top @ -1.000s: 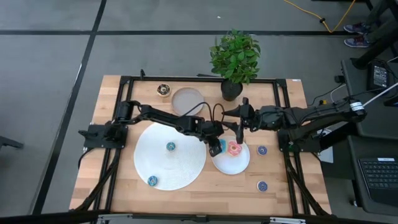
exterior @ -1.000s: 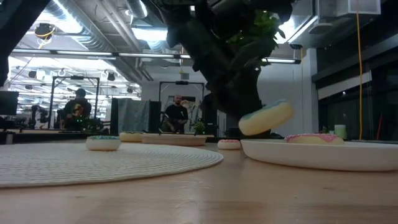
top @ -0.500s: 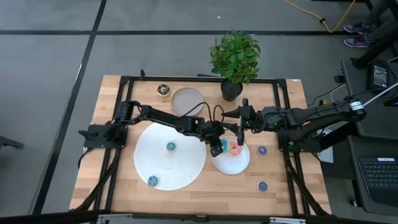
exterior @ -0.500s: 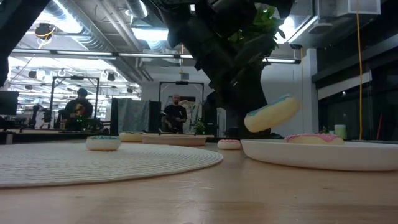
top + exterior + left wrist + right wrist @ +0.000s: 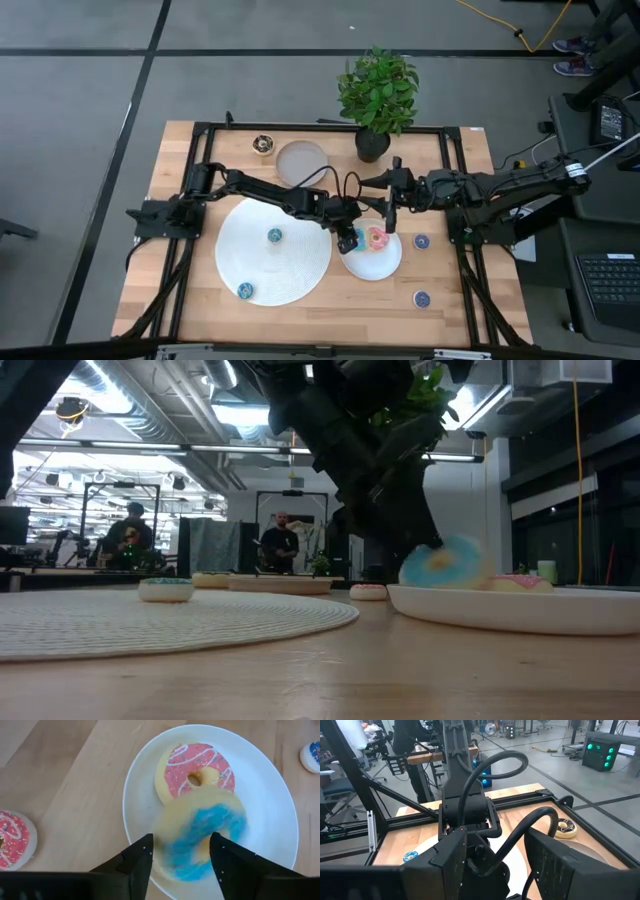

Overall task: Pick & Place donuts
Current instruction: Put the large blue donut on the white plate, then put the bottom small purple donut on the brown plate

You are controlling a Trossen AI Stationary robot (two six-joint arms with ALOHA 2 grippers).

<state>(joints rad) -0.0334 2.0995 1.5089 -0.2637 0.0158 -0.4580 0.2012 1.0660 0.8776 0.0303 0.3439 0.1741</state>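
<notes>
The left gripper [image 5: 349, 240] hangs over the white plate [image 5: 385, 264], which lies right of the tabletop's [image 5: 180, 150] middle, toward the right edge. Its fingers [image 5: 135, 862] stand apart, and the blue donut [image 5: 200, 840] between them looks blurred and free of both fingers; in the low view this blue donut [image 5: 442, 565] is still dropping onto the plate's [image 5: 520, 610] near-left part. The pink donut [image 5: 377, 238] lies on the same plate, touching the blue one or just beside it.

The right gripper [image 5: 389, 215] is above the far side of the plate, with its fingers [image 5: 445, 865] partly open and nothing seen between them.

A large white disc [image 5: 273, 250] lies left of the plate, with a small teal donut [image 5: 274, 235] near its middle and another small teal donut [image 5: 245, 290] near its front edge. Two small dark blue donuts lie on the bare wood, one [image 5: 421, 241] just right of the plate and one [image 5: 421, 298] closer to the front right corner. A small red-pink donut [image 5: 12, 840] lies on the wood near the plate. A grey plate [image 5: 301, 159] and a potted plant [image 5: 378, 95] stand along the far edge.
</notes>
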